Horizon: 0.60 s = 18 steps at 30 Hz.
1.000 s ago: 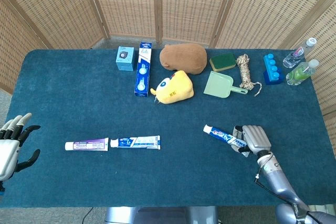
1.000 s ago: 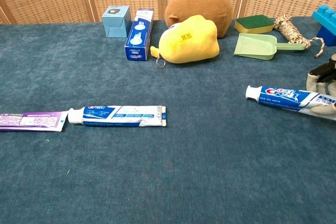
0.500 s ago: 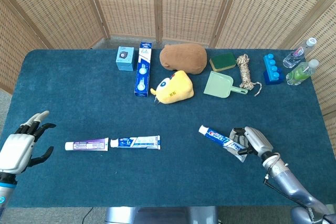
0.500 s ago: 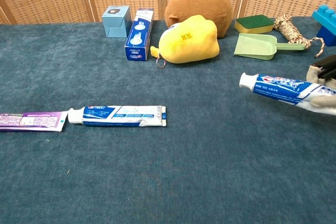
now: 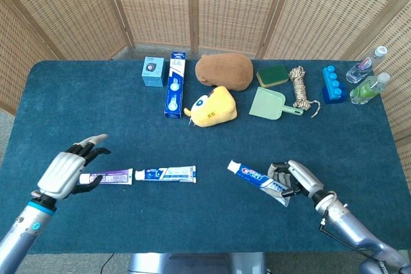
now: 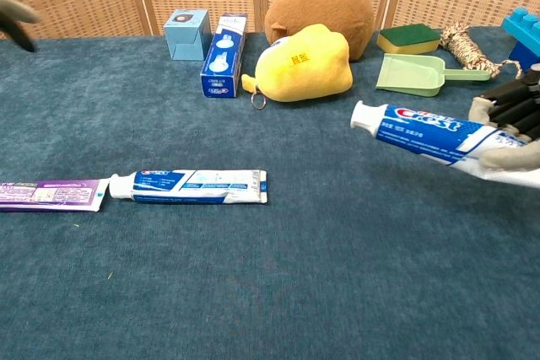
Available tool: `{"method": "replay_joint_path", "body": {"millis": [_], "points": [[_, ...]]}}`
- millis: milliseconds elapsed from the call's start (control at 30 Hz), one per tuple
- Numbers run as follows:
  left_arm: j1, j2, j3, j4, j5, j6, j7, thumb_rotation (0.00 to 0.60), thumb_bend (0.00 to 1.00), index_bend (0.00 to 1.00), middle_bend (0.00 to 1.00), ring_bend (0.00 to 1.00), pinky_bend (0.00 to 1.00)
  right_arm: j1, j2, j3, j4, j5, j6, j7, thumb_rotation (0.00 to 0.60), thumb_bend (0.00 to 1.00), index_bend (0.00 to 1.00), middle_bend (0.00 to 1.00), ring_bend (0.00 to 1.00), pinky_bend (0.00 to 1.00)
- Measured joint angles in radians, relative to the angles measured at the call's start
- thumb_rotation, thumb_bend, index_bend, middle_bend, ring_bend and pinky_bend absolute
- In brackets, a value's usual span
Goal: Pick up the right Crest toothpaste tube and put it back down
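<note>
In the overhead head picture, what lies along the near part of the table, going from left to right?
Left hand → purple toothpaste tube → blue-and-white toothpaste tube → Crest toothpaste tube → right hand, which holds that Crest tube.

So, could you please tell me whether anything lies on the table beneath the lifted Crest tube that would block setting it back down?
Nothing visible does: the right hand holds the Crest tube over bare blue table.
</note>
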Motion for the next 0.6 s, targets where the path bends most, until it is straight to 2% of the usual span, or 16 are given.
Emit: {"method": "replay_joint_path", "body": {"millis": [233, 367, 433, 600], "points": [[-0.083, -0.022, -0.023, -0.008, 0.001, -0.083, -0.033, 0.600, 0.32, 0.27, 0.11, 0.13, 0.17, 0.025, -0.012, -0.002, -0.039, 0.006, -0.006, -0.012, 0.600, 0.47, 0.91, 0.76, 0.73, 0.72], [-0.136, -0.045, -0.035, -0.007, -0.014, -0.143, -0.048, 0.600, 0.32, 0.27, 0.09, 0.08, 0.22, 0.044, -0.027, 0.002, -0.064, 0.026, -0.018, -0.031, 0.600, 0.47, 0.91, 0.76, 0.72, 0.72], [-0.156, -0.056, -0.038, -0.005, -0.020, -0.164, -0.053, 0.600, 0.32, 0.27, 0.06, 0.03, 0.20, 0.052, -0.034, 0.004, -0.073, 0.035, -0.025, -0.042, 0.600, 0.47, 0.91, 0.76, 0.73, 0.72], [-0.201, -0.104, -0.043, 0.009, -0.027, -0.199, -0.052, 0.600, 0.32, 0.26, 0.05, 0.01, 0.19, 0.072, -0.053, 0.007, -0.095, 0.052, -0.042, -0.059, 0.600, 0.47, 0.91, 0.76, 0.73, 0.72]]}}
